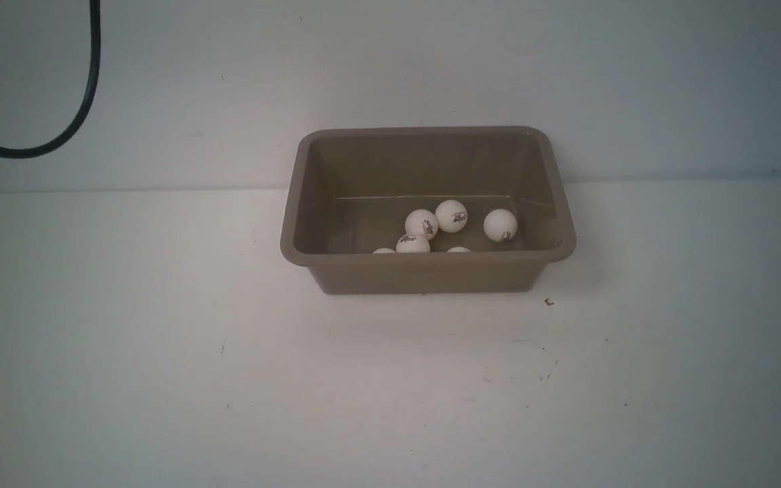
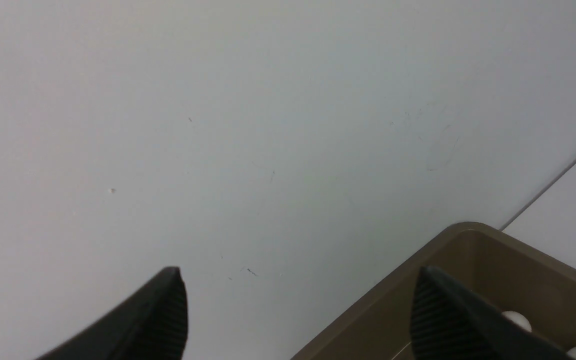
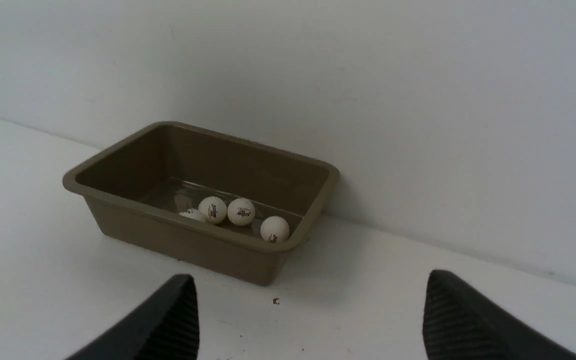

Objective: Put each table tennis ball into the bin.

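The bin (image 1: 424, 274), a taupe plastic tub with sloping walls and a flared rim, sits at twelve o'clock on the matte white tabletop (image 1: 160, 352), its long axis running nine to three. The table tennis balls (image 1: 451, 216), six smooth white spheres that I can count, lie inside toward the six o'clock wall. My left claw (image 2: 299, 280) hangs released and empty well away from the bin. My right claw (image 3: 310, 280), also released and empty, is well apart from the bin. No ball shows outside, so I judge the job done.
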Available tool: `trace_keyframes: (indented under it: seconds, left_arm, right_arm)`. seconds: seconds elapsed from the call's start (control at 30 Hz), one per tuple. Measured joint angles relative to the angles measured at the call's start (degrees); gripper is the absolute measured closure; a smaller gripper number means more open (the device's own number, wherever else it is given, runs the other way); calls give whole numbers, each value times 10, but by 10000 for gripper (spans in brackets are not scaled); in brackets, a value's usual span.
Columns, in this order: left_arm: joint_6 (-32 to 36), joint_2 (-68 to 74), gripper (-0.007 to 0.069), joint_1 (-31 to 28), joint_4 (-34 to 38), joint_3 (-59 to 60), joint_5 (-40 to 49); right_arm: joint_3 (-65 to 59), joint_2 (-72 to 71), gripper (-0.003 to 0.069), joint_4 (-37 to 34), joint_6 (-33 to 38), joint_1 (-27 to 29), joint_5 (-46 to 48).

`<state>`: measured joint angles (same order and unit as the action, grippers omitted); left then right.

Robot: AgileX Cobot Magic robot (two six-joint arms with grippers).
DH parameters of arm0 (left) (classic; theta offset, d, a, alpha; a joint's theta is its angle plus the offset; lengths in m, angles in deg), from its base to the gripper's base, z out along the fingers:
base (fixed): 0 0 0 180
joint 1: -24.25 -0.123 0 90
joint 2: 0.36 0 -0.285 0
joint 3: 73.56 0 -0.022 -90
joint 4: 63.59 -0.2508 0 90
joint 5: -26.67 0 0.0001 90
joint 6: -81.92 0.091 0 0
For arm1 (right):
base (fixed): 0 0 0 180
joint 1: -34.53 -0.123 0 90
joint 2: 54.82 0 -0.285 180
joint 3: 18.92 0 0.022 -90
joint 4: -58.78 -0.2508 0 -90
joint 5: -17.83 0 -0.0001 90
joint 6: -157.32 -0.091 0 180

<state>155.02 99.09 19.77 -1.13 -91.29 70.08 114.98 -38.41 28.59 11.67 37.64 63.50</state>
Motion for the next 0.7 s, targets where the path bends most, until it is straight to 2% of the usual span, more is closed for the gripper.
trace_keyframes:
  seconds: [0.33, 0.7]
  left_arm:
    - [-2, 0, 83, 0, 14, 0, 19]
    - [-2, 0, 83, 0, 4, 0, 23]
  right_arm:
    - [-134, -31, 113, 32, -1, 0, -87]
    - [-167, -31, 113, 36, -1, 0, -77]
